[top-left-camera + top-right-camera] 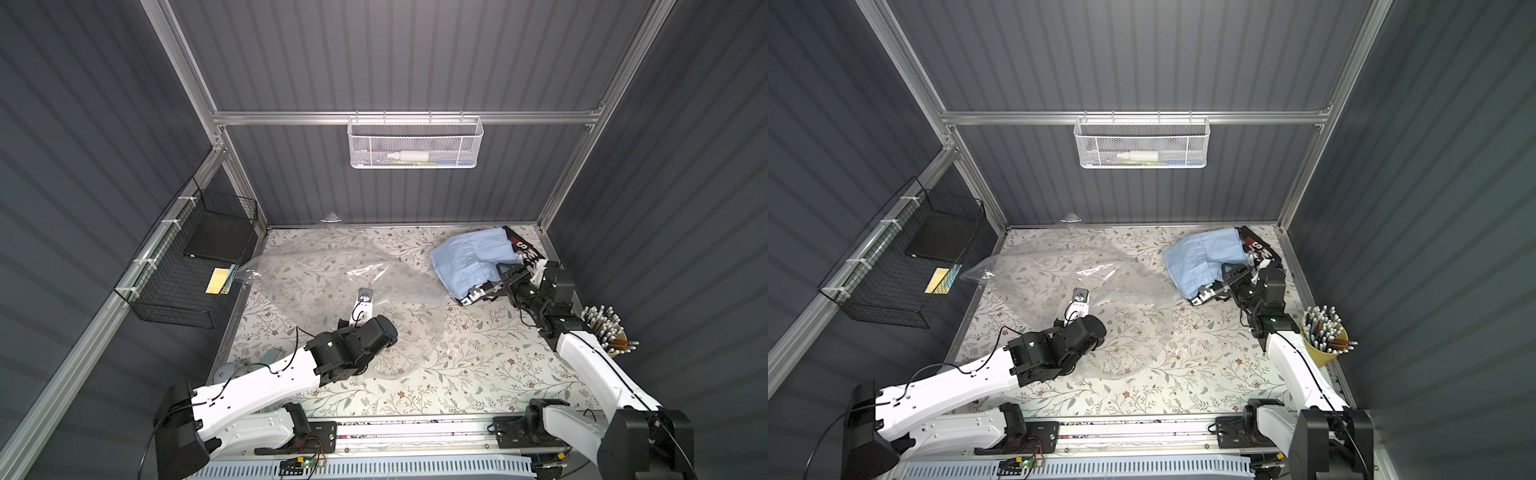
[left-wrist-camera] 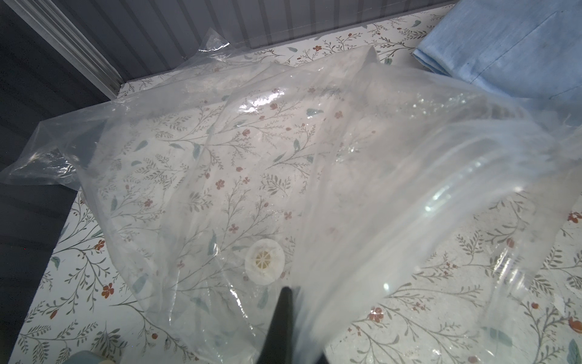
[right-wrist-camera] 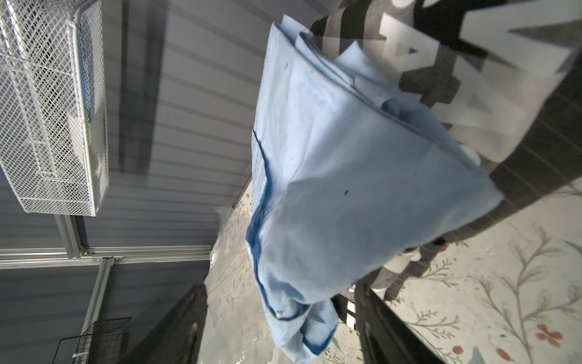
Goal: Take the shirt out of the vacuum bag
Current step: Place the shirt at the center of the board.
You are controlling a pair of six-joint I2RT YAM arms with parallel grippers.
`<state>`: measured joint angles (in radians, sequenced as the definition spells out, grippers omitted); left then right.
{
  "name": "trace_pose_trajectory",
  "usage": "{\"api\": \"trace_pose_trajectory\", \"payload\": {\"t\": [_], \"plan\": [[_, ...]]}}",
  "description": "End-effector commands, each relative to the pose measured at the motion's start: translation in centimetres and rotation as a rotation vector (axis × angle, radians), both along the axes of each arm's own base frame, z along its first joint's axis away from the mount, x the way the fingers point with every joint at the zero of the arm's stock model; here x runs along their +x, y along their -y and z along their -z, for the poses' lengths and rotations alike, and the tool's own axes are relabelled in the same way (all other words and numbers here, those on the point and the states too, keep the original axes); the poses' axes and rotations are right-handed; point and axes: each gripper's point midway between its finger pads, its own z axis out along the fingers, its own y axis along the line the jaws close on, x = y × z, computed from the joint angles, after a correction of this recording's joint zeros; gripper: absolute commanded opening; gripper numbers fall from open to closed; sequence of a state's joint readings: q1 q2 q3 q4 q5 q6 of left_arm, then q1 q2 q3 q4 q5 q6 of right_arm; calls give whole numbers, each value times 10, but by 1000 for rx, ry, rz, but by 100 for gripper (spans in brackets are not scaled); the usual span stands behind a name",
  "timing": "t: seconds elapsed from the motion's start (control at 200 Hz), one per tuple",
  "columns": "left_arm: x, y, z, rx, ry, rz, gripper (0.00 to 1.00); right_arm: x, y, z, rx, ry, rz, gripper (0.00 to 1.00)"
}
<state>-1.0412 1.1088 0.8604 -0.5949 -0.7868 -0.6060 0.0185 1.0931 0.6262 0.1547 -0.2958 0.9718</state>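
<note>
The vacuum bag lies clear, crinkled and empty-looking on the floral table, middle to left. My left gripper is shut on a fold of the vacuum bag beside its round white valve. A light blue folded shirt lies outside the bag at the back right, on a black garment with white lettering. My right gripper is at the shirt's near edge. Its jaws stand wide apart, and a blue corner hangs loose between them.
A white mesh basket hangs on the back wall. A black wire basket is fixed to the left wall. A yellow cup of pens stands at the right edge beside my right arm. Grey walls close three sides.
</note>
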Motion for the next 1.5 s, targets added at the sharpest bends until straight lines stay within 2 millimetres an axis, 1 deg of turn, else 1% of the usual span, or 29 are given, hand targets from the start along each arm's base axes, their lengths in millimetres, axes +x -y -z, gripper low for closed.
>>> {"api": "trace_pose_trajectory", "payload": {"t": [0.0,0.055,0.09,0.11,0.135,0.19,0.28,0.37,0.43,0.46,0.485,0.565,0.64,0.725,0.79,0.855,0.955,1.011,1.061,1.171,1.301,1.491], "plan": [[2,3,-3,10,2,6,0,3,0,21,27,-39,2,76],[2,3,-2,10,0,6,0,6,1,32,31,-66,7,76],[2,2,-2,10,0,4,0,9,1,36,39,-73,0,76],[2,2,-1,11,-3,5,0,10,1,35,43,-67,-6,75],[2,2,-1,9,-2,4,0,13,1,45,46,-93,-9,75],[2,1,-2,7,1,2,0,18,4,48,47,-101,-13,72],[1,-1,-2,8,4,-1,0,26,12,43,35,-86,-7,67],[1,-1,-2,9,4,-2,0,31,24,34,-13,-50,35,51],[2,-1,-1,9,2,-3,0,31,32,27,-59,-29,66,40],[2,0,0,8,1,-3,0,29,34,23,-75,-20,73,36],[2,1,1,9,-1,-1,0,30,42,21,-103,-12,112,35],[3,3,3,9,-4,3,0,29,49,17,-148,5,142,33],[4,5,5,12,-11,8,0,29,53,16,-161,5,158,32],[4,6,7,17,-16,9,0,29,52,16,-167,4,148,32],[5,6,8,18,-17,8,0,29,54,17,-182,5,161,27],[4,6,8,15,-16,9,0,30,62,17,-201,11,202,21],[5,6,8,14,-16,8,0,35,64,24,-199,1,204,19],[5,6,8,16,-16,7,0,38,64,28,-196,-3,199,10],[5,6,8,15,-17,8,0,40,64,28,-193,8,203,0],[4,5,8,8,-17,6,0,41,72,16,-227,43,239,0],[3,6,8,0,-17,10,0,40,90,4,-314,70,321,0],[4,9,11,5,-26,21,0,39,111,12,-378,43,424,0]]}}
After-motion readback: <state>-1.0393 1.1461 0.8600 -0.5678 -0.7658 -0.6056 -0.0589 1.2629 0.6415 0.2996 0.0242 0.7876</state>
